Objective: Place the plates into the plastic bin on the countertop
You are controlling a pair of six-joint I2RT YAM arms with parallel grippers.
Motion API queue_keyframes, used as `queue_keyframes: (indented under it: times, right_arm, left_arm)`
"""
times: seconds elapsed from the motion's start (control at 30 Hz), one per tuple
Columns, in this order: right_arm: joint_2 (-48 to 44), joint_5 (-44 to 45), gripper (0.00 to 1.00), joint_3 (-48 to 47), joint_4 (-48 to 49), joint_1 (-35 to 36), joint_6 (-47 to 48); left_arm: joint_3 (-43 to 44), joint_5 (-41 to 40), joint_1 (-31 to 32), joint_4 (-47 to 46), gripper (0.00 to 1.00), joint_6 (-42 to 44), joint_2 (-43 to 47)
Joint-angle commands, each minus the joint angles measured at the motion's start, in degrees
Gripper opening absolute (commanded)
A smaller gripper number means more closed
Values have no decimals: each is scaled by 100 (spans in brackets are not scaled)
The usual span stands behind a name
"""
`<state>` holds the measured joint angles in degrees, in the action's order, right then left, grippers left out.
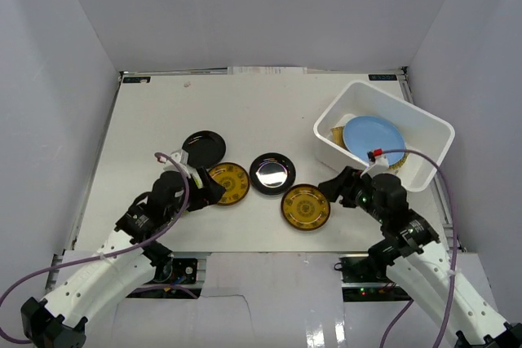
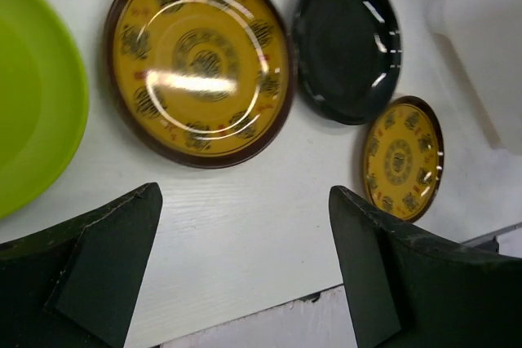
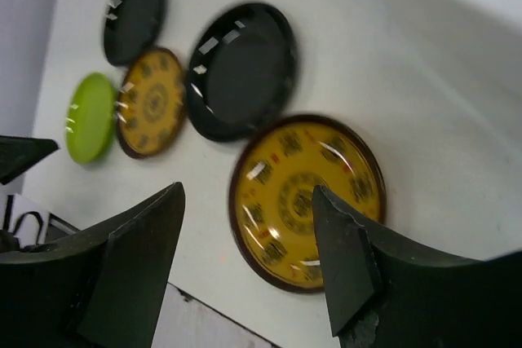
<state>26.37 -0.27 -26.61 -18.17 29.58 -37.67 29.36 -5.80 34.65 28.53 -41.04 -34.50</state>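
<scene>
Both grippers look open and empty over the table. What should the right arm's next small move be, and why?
Probably lower the right gripper onto the rim of the amber plate and close. Its jaws stand open and empty, and that plate lies flat on the countertop right at its fingertips. The plastic bin, already holding the light blue plate, sits on that arm's side.

Five plates lie on the countertop (image 1: 147, 112): two glossy black plates (image 1: 203, 148) (image 1: 271, 173), two amber patterned plates (image 1: 227, 182) (image 1: 306, 207) and one lime green plate (image 2: 33, 95). At right, one white plastic bin (image 1: 424, 116) holds one light blue plate (image 1: 373, 134); the tan plates (image 1: 337, 134) beside it cannot be counted.
</scene>
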Motion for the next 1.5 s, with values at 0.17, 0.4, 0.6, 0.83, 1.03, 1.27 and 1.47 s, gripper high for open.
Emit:
queue_keyframes:
  times: [0.17,0.4,0.6,0.83,1.03,1.27,1.47]
  right_arm:
    - [-633,510,70,1333,-714,91,-794]
    - [-203,80,64,2168,261,83,-1102]
    - [148,89,43,2301,674,91,-1076]
    - [-228,141,8,2108,149,100,-1102]
    - [-897,-411,8,1310,-477,100,-979]
    - [15,-443,8,-622,-292,109,-182]
    - [641,1658,8,-2153,-441,92,856]
  left_arm:
    - [-326,-746,24,732,92,-1688,128]
    - [-642,-817,15,672,90,-2066,-39]
    - [-766,-476,24,172,87,-2102,-338]
    - [-511,307,155,-858,82,-1926,-768]
    - [103,378,261,-1429,81,-1233,-1567]
    - [2018,1246,113,-1543,81,454,-3567]
    - [2538,2240,-652,-1702,80,816,-4573]
